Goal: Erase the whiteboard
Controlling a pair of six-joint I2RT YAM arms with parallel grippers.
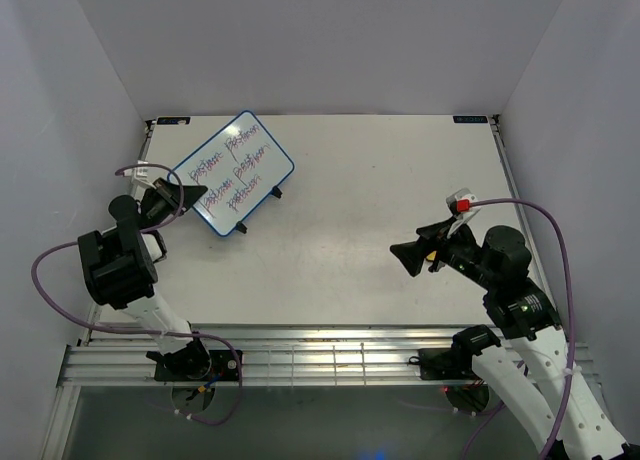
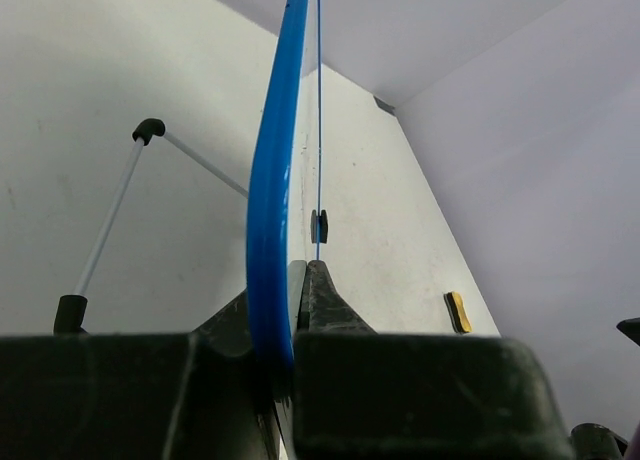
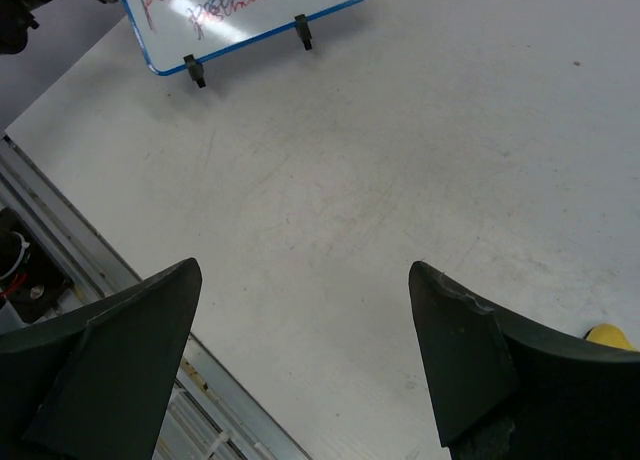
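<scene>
Whiteboard [image 1: 234, 170] far-left on white table [image 1: 380, 180]; plain white walls [image 1: 300, 40] around.

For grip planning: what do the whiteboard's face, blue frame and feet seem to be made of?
The whiteboard face: a glossy white coating, since it shows glare in the right wrist view. Its blue frame: probably smooth plastic, with even colour and a soft sheen. Its black feet: matte plastic or rubber, too small to tell.

No words or numbers can be read. The whiteboard [image 1: 233, 172] carries rows of red and blue marker handwriting, too small and scribbled to make out. A small dark label [image 1: 469, 119] on the far right edge of the table [image 1: 380, 200] is too small to read, as is 1 more at the far left.
</scene>
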